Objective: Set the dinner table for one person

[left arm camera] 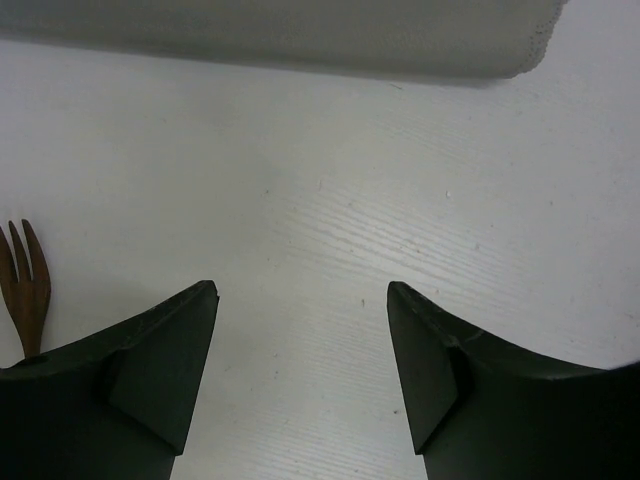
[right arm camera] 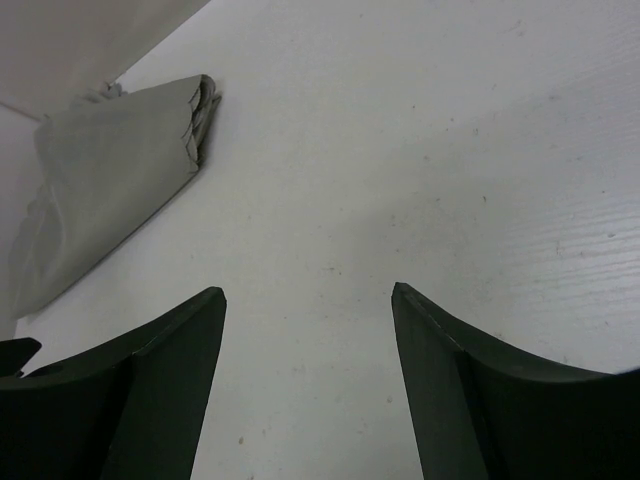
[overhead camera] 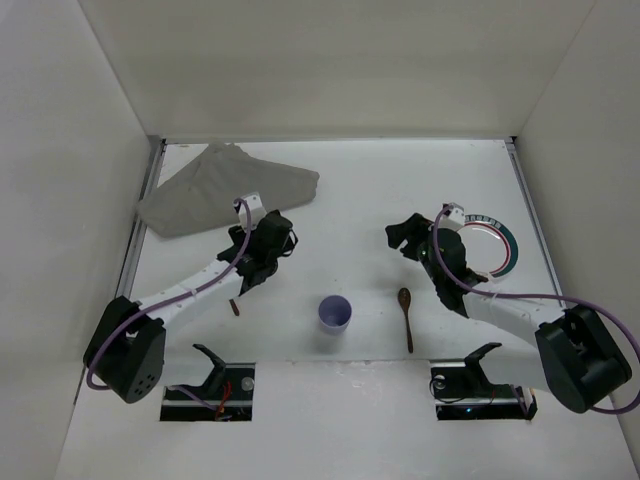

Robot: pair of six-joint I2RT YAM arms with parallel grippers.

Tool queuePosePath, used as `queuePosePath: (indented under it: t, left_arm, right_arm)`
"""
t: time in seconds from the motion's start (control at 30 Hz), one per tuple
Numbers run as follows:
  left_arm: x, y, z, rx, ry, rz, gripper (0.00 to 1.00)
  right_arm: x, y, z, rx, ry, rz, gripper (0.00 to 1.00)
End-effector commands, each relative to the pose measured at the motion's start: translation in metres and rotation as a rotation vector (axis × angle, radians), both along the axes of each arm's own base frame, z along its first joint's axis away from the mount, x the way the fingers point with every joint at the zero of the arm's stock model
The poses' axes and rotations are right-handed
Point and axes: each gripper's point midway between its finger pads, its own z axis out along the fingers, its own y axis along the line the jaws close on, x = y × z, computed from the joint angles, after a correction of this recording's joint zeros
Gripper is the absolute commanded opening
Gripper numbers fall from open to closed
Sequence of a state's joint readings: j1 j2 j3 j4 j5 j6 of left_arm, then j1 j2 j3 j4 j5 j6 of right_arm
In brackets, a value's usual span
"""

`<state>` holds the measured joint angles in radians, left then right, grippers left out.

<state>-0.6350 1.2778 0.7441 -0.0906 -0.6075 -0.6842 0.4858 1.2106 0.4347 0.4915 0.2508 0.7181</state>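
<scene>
Two spread wide, left gripper [left arm camera: 301, 288], right gripper [right arm camera: 308, 290], dinner table [overhead camera: 360, 190] beneath

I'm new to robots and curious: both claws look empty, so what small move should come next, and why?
Probably the left gripper should ease forward to the cloth. It and the right gripper are open and empty, the cloth lies folded at the far left, and the plate, cup, spoon and fork sit scattered.
</scene>
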Motion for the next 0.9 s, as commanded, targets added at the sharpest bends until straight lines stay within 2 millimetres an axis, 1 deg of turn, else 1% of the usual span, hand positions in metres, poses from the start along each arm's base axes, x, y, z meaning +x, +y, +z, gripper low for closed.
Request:
queuePosePath:
  t: [0.0, 0.1, 0.13, 0.2, 0.27, 0.33, 0.37, 0.4, 0.43, 0.47, 0.5, 0.53, 0.6, 0.67, 0.7, 0.77, 0.8, 0.83, 0.87]
  left_arm:
    - [0.010, -0.001, 0.015, -0.021, -0.057, -0.004, 0.67]
    - [0.018, 0.000, 0.031, -0.037, -0.107, 0.006, 0.68]
    - [0.021, 0.000, 0.035, -0.043, -0.126, 0.009, 0.67]
    - [0.029, -0.002, 0.039, -0.050, -0.145, 0.014, 0.64]
    - [0.034, -0.008, 0.042, -0.048, -0.150, 0.004, 0.64]
    - [0.035, -0.014, 0.042, -0.052, -0.159, -0.006, 0.64]
    - [0.038, -0.016, 0.042, -0.057, -0.166, -0.005, 0.64]
    - [0.040, -0.018, 0.042, -0.062, -0.168, -0.006, 0.65]
    - [0.042, -0.019, 0.044, -0.070, -0.176, -0.006, 0.65]
    - [0.043, -0.018, 0.045, -0.072, -0.181, -0.006, 0.66]
    - [0.045, -0.017, 0.049, -0.076, -0.198, 0.003, 0.65]
    - [0.049, -0.014, 0.052, -0.080, -0.217, 0.012, 0.64]
    - [0.060, -0.008, 0.056, -0.102, -0.248, 0.030, 0.54]
    - [0.072, -0.003, 0.059, -0.117, -0.257, 0.047, 0.39]
    - [0.077, -0.003, 0.058, -0.123, -0.257, 0.049, 0.35]
    - [0.090, 0.001, 0.052, -0.125, -0.252, 0.071, 0.24]
    - [0.095, 0.004, 0.050, -0.123, -0.252, 0.083, 0.21]
    - [0.104, 0.009, 0.043, -0.112, -0.245, 0.104, 0.16]
    - [0.110, 0.013, 0.039, -0.114, -0.240, 0.118, 0.15]
  right_arm:
    - [0.006, 0.001, 0.019, 0.027, -0.073, -0.015, 0.74]
    - [0.007, 0.005, 0.017, 0.026, -0.065, -0.003, 0.74]
    - [0.008, 0.004, 0.018, 0.024, -0.069, -0.006, 0.74]
    - [0.007, 0.003, 0.020, 0.023, -0.074, -0.010, 0.74]
    - [0.007, 0.005, 0.018, 0.028, -0.068, -0.003, 0.71]
    - [0.006, 0.006, 0.020, 0.028, -0.072, 0.005, 0.60]
    - [0.006, 0.005, 0.021, 0.027, -0.077, 0.005, 0.52]
    - [0.006, 0.004, 0.022, 0.027, -0.079, -0.001, 0.41]
    - [0.006, 0.004, 0.022, 0.026, -0.078, -0.003, 0.31]
    - [0.006, 0.005, 0.020, 0.025, -0.068, 0.004, 0.24]
    - [0.006, 0.006, 0.019, 0.023, -0.064, 0.007, 0.20]
    - [0.006, 0.007, 0.020, 0.021, -0.061, 0.011, 0.18]
    - [0.006, 0.008, 0.021, 0.019, -0.060, 0.016, 0.17]
    - [0.006, 0.010, 0.018, 0.016, -0.055, 0.019, 0.18]
    - [0.007, 0.011, 0.018, 0.014, -0.051, 0.020, 0.18]
    - [0.007, 0.015, 0.016, 0.013, -0.046, 0.032, 0.21]
    - [0.007, 0.014, 0.016, 0.014, -0.049, 0.030, 0.24]
    - [0.008, 0.014, 0.015, 0.015, -0.047, 0.028, 0.25]
    - [0.007, 0.015, 0.013, 0.013, -0.043, 0.031, 0.26]
